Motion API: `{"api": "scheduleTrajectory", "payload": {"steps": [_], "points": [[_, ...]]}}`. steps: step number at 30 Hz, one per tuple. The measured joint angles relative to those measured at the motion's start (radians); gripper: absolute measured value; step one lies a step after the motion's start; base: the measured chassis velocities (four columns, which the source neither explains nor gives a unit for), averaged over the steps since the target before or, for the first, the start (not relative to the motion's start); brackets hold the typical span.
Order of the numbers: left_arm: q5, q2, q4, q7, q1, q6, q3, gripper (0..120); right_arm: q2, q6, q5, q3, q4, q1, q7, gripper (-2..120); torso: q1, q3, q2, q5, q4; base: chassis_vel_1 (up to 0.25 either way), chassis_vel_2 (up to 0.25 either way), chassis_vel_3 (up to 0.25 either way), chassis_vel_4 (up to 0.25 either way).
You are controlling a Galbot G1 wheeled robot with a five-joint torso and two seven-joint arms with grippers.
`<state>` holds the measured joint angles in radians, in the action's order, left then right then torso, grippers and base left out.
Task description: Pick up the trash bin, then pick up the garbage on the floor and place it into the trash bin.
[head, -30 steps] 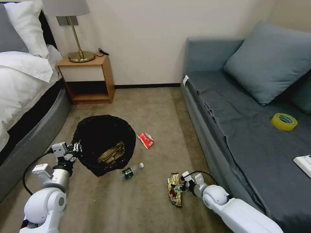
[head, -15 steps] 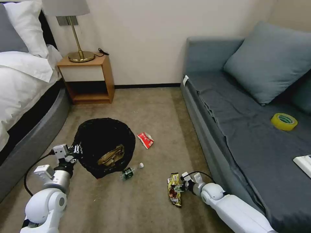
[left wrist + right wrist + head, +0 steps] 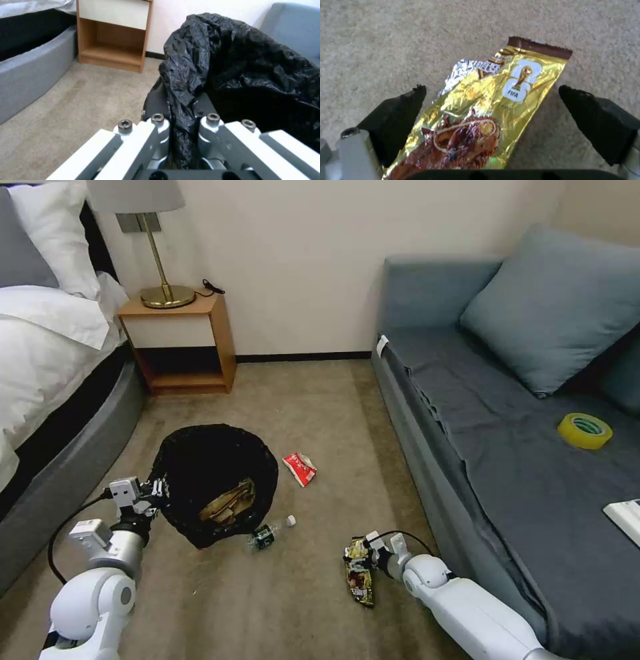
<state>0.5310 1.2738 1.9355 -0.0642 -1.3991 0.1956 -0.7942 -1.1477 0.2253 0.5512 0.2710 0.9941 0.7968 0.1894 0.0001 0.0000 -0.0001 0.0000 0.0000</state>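
Shifted slightly toward the trash bin (image 3: 213, 483), the right end effector (image 3: 363, 559) hovers spread wide over the yellow-brown snack wrapper (image 3: 480, 110), which lies on the carpet between its fingers (image 3: 400, 117). Left end effector (image 3: 181, 130) stays clenched on the bin's black liner rim.

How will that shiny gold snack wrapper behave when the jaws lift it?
The gold snack wrapper is creased thin foil, so it will probably flop and crumple. It looks flat and empty, so likely very light. Its glossy skin may slip between the right gripper's open jaws.
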Motion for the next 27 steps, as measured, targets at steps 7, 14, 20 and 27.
{"api": "scheduleTrajectory", "payload": {"steps": [7, 14, 20, 27], "points": [[0.001, 0.001, -0.007, 0.000, 0.000, 0.000, -0.003, 6, 0.004, -0.010, -0.029, -0.007, 0.008, 0.016, 0.001, 86, 0.000, 0.000, 0.000, -0.0001, 0.0000, 0.000, 0.000, 0.000, 0.000], [0.000, 0.004, -0.009, 0.000, -0.003, -0.003, -0.003, 6, -0.005, -0.038, -0.040, -0.007, 0.004, 0.022, 0.010, 57, 0.000, 0.000, 0.000, 0.0000, 0.0000, 0.000, 0.000, 0.000, 0.000], [0.000, 0.003, -0.008, 0.001, -0.003, -0.003, -0.004, 6, -0.004, -0.049, -0.044, -0.010, 0.007, 0.029, 0.010, 35, 0.000, 0.000, 0.000, 0.0002, 0.0000, 0.000, 0.000, 0.000, 0.000], [0.000, 0.007, -0.006, 0.002, -0.004, -0.003, -0.002, 6, 0.010, -0.066, -0.050, -0.017, 0.017, 0.045, 0.006, 13, 0.000, 0.000, 0.000, 0.0000, -0.0001, 0.000, 0.000, 0.000, 0.000]]}}
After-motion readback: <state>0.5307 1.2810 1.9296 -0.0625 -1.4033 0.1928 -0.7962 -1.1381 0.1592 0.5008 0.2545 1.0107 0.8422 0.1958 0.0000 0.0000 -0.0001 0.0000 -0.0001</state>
